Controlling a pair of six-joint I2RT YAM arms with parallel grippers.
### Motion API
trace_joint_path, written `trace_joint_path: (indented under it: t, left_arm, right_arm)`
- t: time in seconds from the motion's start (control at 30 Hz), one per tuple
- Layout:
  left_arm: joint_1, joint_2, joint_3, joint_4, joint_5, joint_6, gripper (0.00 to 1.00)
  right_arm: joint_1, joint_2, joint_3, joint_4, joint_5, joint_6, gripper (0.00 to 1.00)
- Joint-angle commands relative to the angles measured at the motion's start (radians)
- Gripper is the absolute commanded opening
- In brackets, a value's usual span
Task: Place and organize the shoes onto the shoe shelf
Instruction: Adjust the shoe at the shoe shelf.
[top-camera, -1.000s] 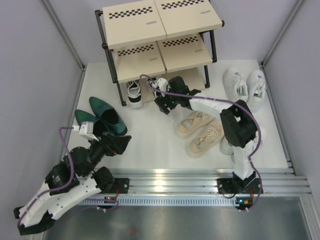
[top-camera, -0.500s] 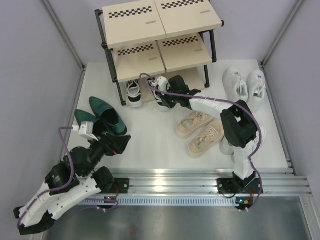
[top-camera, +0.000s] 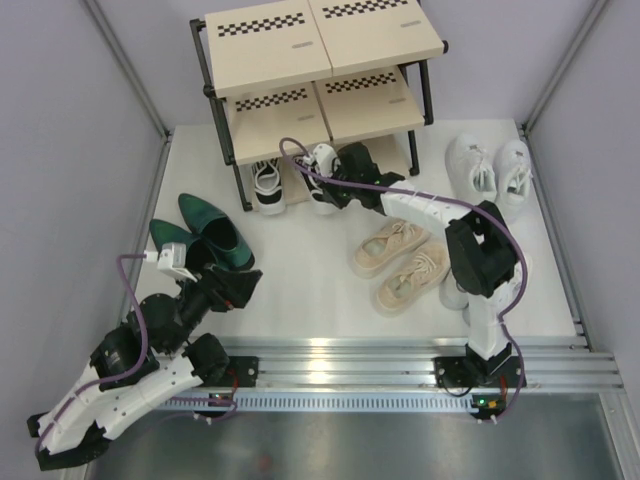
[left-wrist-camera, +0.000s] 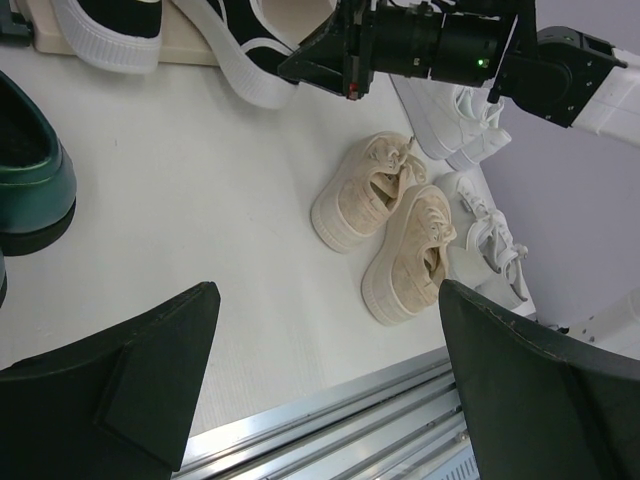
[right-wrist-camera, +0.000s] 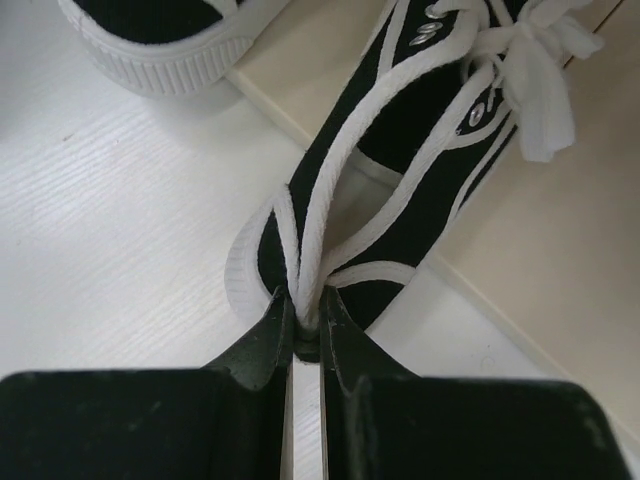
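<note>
Top external view: the shoe shelf (top-camera: 270, 48) stands at the upper centre of the white bench (top-camera: 300, 270). Its bottom tier holds one black-and-white sneaker (top-camera: 266, 183) at the left. A second black-and-white sneaker (top-camera: 322, 165) lies just right of it at the tier's front edge, with the right claw (top-camera: 333, 190) at its near end. On the bench are green heeled shoes (top-camera: 212, 232) at the left, beige sneakers (top-camera: 402, 262) at centre right and white sneakers (top-camera: 490, 172) at the upper right. The left claw (top-camera: 240, 288) hovers beside the green pair.

Left wrist view: the left claw's fingers stand wide apart with nothing between them, and the beige sneakers lie beyond.

Right wrist view: the right claw's fingers are pressed together, clamped on the heel rim of the second black-and-white sneaker. This shoe lies slanted, its laced front on the bottom board and its heel over the bench.
</note>
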Motion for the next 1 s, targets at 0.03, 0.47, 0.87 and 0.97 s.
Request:
trace_joint_path:
  t: [0.03, 0.47, 0.87, 0.97]
  left_arm:
    - [-0.001, -0.010, 0.028, 0.016, -0.010, 0.013, 0.96]
    - [-0.001, -0.010, 0.043, 0.016, -0.017, 0.019, 0.96]
    - [-0.001, -0.008, 0.042, 0.016, -0.025, 0.021, 0.97]
    - [-0.001, -0.008, 0.043, 0.016, -0.025, 0.021, 0.96]
  right_arm:
    - [0.022, -0.027, 0.144, 0.105, -0.007, -0.046, 0.00]
    - [0.079, 0.080, 0.259, 0.125, 0.142, -0.028, 0.00]
    - [0.077, 0.056, 0.210, 0.196, 0.262, 0.029, 0.00]
    - [0.080, 0.077, 0.224, 0.187, 0.282, 0.041, 0.00]
